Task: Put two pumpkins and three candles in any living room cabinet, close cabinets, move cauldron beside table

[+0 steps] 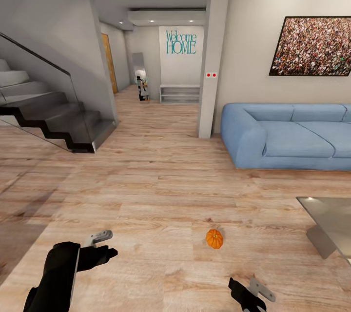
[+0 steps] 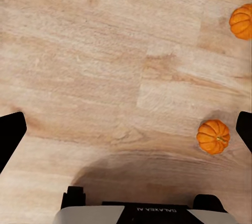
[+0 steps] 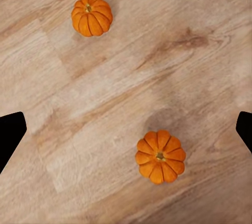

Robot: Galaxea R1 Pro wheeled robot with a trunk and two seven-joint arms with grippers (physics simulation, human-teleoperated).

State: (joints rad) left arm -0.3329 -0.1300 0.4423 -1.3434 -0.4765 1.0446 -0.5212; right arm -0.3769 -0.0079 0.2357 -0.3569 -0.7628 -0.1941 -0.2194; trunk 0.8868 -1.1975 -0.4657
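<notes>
One small orange pumpkin [image 1: 213, 238] lies on the wood floor ahead, between my two arms. The left wrist view has two pumpkins on the floor, one [image 2: 213, 136] close to a fingertip and one [image 2: 242, 21] farther off. In the right wrist view the same pair appears, one pumpkin [image 3: 160, 156] nearer and the other [image 3: 92, 15] farther. My left gripper [image 1: 105, 244] [image 2: 126, 132] hangs open and empty above the floor. So does my right gripper [image 1: 249, 286] [image 3: 126, 132]. A corner of the glossy table [image 1: 326, 219] juts in at the right. Candles, cabinet and cauldron are out of view.
A blue sofa [image 1: 287, 134] stands against the right wall behind the table. A white pillar [image 1: 210, 58] rises mid-room, and dark stairs [image 1: 58, 117] climb at the left. Between them a hallway leads to a low grey shelf [image 1: 179, 92]. Bare wood floor spreads around the pumpkins.
</notes>
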